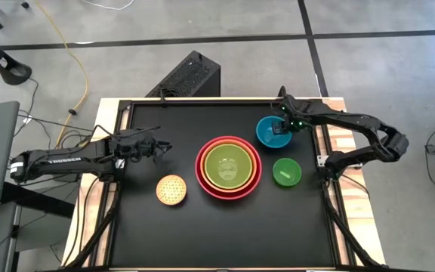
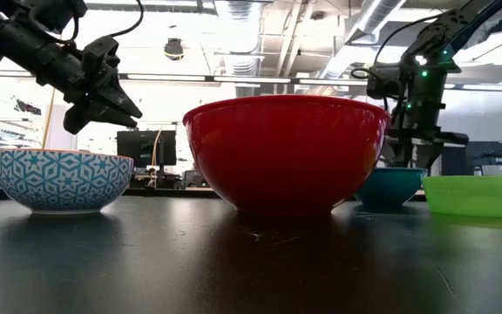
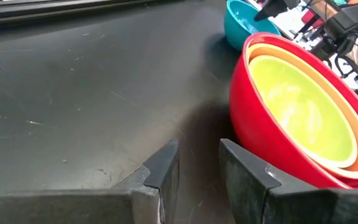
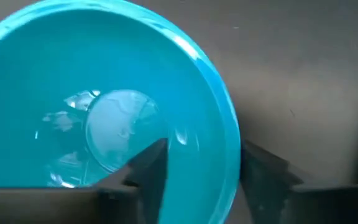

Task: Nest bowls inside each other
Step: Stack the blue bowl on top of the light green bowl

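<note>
A red bowl [image 1: 229, 168] stands mid-table with an orange bowl [image 1: 229, 143] and a lime green bowl [image 1: 229, 166] nested in it. A blue bowl [image 1: 266, 134] sits on its base at the far right. My right gripper [image 4: 204, 155] points down over the blue bowl's rim [image 4: 225, 118], open, with one finger inside and one outside, apart from the wall. A small green bowl [image 1: 286, 172] rests on the table nearer than the blue bowl. The dotted yellow bowl [image 1: 171, 190] stands at the near left. My left gripper [image 3: 199, 168] hovers open above the table's left.
The black tabletop [image 1: 165, 227] has free room along its near edge and between the bowls. A black box [image 1: 187, 75] and cables [image 1: 74, 68] lie on the floor beyond the far edge. Wooden borders [image 1: 338, 143] flank the mat.
</note>
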Available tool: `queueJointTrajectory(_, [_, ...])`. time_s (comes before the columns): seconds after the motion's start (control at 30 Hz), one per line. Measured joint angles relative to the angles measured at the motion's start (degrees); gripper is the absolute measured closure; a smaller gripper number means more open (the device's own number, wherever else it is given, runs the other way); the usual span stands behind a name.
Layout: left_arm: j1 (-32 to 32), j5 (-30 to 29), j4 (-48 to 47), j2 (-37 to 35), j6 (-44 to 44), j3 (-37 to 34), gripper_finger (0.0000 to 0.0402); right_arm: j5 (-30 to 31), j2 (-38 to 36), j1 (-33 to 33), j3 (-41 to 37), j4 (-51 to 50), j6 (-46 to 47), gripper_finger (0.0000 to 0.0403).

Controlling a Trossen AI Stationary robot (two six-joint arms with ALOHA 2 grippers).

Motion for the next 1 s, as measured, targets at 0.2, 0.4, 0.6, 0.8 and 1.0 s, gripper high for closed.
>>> queueJointTrajectory(0.2, [0.00, -0.20, 0.05, 0.00, -1.14, 0.00, 0.0299, -0.05, -0.06, 0.02, 0.06, -0.01, 0.01, 0.0369])
queueJointTrajectory(0.4, [0.00, 0.05, 0.07, 0.00, -1.95, -0.02, 0.0299, -0.09, -0.09, -0.03, 5.88, -3.26, -1.76, 0.0383])
queueJointTrajectory(0.6, [0.00, 0.03, 0.09, 0.01, -1.72, -0.02, 0.0299, 0.39, -0.09, 1.51, 19.71, -9.67, -4.11, 0.0398])
queueJointTrajectory(0.8, [0.00, 0.03, 0.09, -0.01, 0.70, 0.00, 0.0299, -0.23, -0.11, 9.90, 32.17, -10.77, -2.19, 0.0400])
queueJointTrajectory(1.0, [0.00, 0.04, 0.09, 0.00, 3.98, -0.02, 0.0299, 1.33, -0.02, 23.12, 36.13, -9.12, 4.92, 0.0400])
